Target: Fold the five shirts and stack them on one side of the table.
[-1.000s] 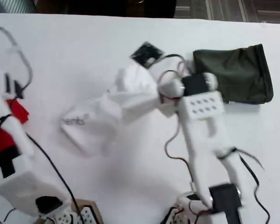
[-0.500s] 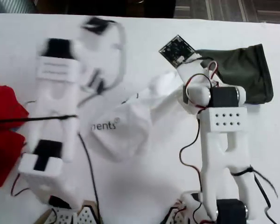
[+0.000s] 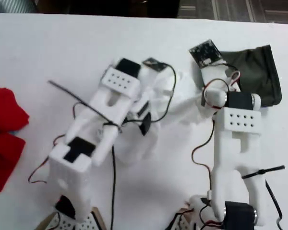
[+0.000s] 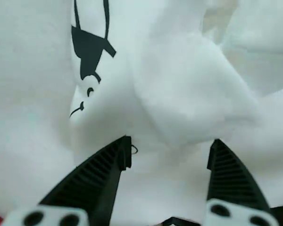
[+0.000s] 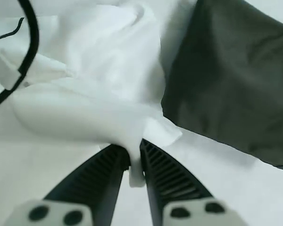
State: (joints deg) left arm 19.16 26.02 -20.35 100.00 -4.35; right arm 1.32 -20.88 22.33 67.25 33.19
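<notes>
A crumpled white shirt [image 3: 180, 109] with black print lies mid-table. In the right wrist view, my right gripper [image 5: 135, 162] is shut on a fold of the white shirt [image 5: 85, 108], right beside the folded dark green shirt [image 5: 231, 80]. In the left wrist view, my left gripper [image 4: 169, 157] hangs open just above the white shirt [image 4: 188, 89], with cloth below both fingers and nothing pinched. Seen from above, the left arm [image 3: 101, 120] covers the shirt's left part. The dark green shirt [image 3: 257, 72] lies at the back right.
A red shirt [image 3: 5, 129] is bunched at the table's left edge. The white table [image 3: 62, 43] is bare at the back left. Loose cables from both arms trail over the cloth. The arm bases stand at the front edge.
The left arm swung in from the left edge to above the white shirt. The right gripper carried its fold of the shirt to the right, toward the green shirt.
</notes>
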